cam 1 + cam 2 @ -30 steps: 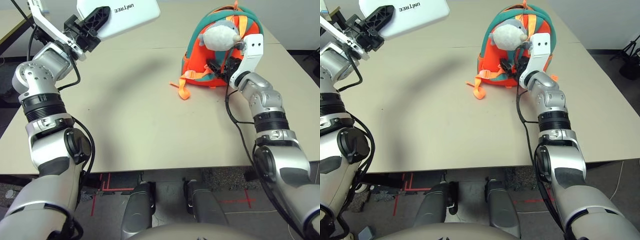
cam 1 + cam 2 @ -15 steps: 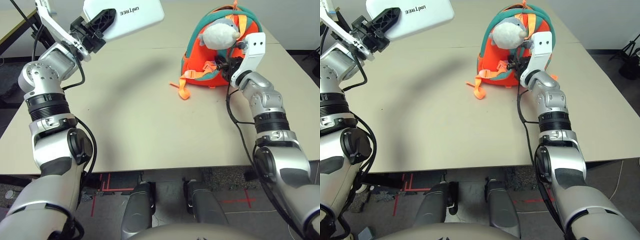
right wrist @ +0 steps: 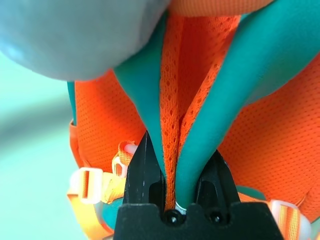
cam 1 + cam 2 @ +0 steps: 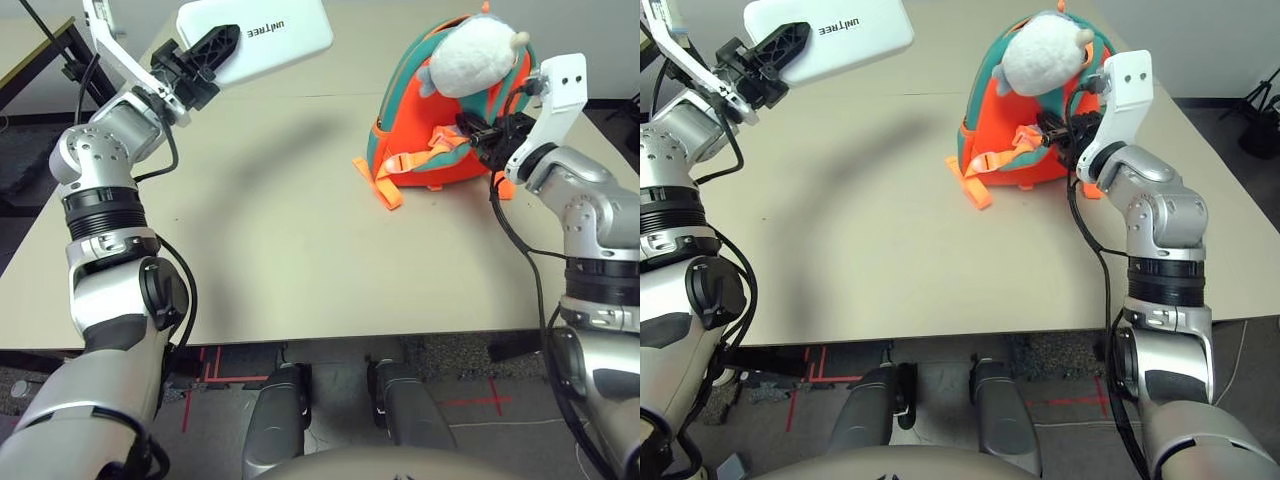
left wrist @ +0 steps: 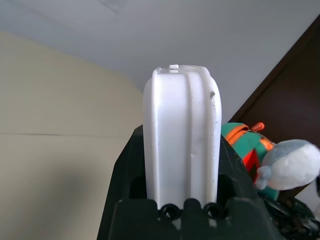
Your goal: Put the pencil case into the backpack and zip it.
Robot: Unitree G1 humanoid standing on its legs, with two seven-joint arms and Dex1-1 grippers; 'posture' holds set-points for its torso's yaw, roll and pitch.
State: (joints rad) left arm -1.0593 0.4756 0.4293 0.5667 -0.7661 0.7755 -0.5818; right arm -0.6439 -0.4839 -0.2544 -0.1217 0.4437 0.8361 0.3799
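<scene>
Right wrist view shows your right end effector (image 3: 172,172) clamped on a pinched fold of the backpack (image 4: 445,150): teal trim and orange mesh squeezed between both black fingers. From the head camera the backpack stands on the worktop (image 4: 280,230), tilted toward that arm, its plush fish (image 4: 470,60) at the top and a loose orange strap (image 4: 385,190) trailing on the worktop at its base, on the side away from the gripping arm.

Your left end effector (image 4: 205,55) is clamped on one end of the pencil case (image 4: 265,35), which hangs in the air well apart from the backpack, across open worktop, lettering up. In the left wrist view the case sits edge-on between the fingers, the backpack beyond it.

I judge the step in hand as opening or steadying the bag before insertion, so the task is at an early stage. No open mouth of the backpack is visible, and I cannot tell whether the zip is undone.

Risks from here:
- The fold is thin; a hard pull could slip it free or drag the whole bag over.
- The case is held by one end, so it may pivot if it strikes the trim.
- The fish may block the opening.
</scene>
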